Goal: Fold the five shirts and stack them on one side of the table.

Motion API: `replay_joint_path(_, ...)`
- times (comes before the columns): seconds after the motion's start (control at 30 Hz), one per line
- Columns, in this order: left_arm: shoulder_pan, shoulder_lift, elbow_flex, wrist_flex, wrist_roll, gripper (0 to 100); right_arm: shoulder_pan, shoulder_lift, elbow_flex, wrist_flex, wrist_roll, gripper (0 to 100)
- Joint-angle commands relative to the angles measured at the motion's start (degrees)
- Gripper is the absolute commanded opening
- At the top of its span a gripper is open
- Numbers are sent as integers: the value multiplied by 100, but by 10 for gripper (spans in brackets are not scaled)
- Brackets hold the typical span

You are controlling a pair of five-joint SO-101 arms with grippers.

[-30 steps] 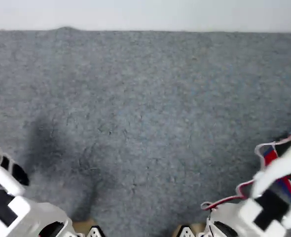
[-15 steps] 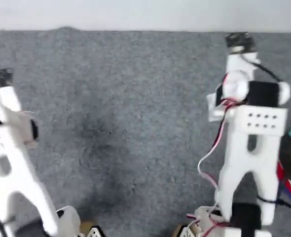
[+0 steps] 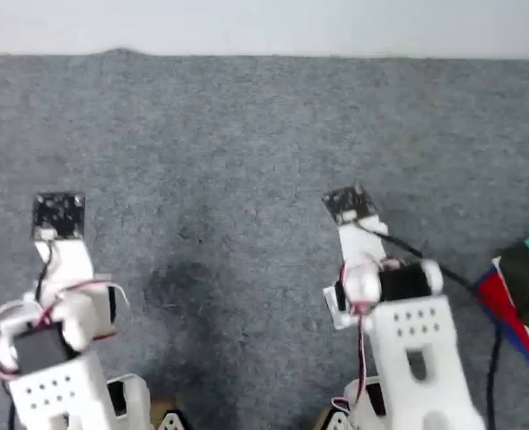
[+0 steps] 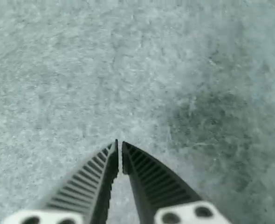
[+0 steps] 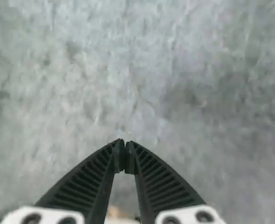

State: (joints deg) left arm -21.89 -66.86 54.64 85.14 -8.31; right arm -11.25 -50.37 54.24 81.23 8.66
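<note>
Both drawn back | left claw (image 4: 119, 145) closed, empty | right claw (image 5: 124, 142) closed, empty

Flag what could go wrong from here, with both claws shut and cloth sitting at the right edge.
1. The left claw and right claw are both shut and hold nothing. Reaching in like this would likely shove a shirt, not grip it.
2. The coloured cloth is cut off by the high view's right edge, so its lay is hard to judge.
3. Both claws point at the grey felt cover; a low pinch may catch felt.
</note>
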Motion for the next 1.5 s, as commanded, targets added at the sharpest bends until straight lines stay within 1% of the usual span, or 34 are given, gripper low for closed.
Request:
replay_joint_path(0.0, 176, -976, 479, -202, 53, 14, -31, -1059, 888, -611, 70, 8)
replay_joint_path(0.13, 316, -1723, 919, -264, 53, 15, -22, -2026, 1820, -866, 79, 9)
replay_joint_path(0.23, 281, -2286, 1534, -422, 53, 15, -31, -2642, 2338, -1138, 79, 9)
replay_joint_path(0.33, 273, -2936, 1974, -396, 53, 15, -40, -3222, 2954, -1323, 79, 9)
replay_joint_path(0.47, 273, -3824, 2457, -387, 62, 15, -13, -4075, 3596, -1349, 79, 9)
replay_joint_path(0.57, 273, -3701, 2686, -325, 70, 15, -40, -4813, 4220, -1349, 79, 11)
replay_joint_path(0.67, 281, -3736, 2703, -325, 88, 15, -13, -5420, 4167, -1279, 44, 9)
replay_joint_path(0.77, 299, -3736, 2721, -343, 88, 15, -13, -5262, 4220, -1138, 70, 9)
replay_joint_path(0.87, 281, -3736, 2721, -343, 88, 15, -13, -5130, 4211, -734, 62, 9)
replay_joint_path(1.47, 281, -3736, 2730, -352, 62, 15, -22, -5349, 4220, -646, 70, 9)
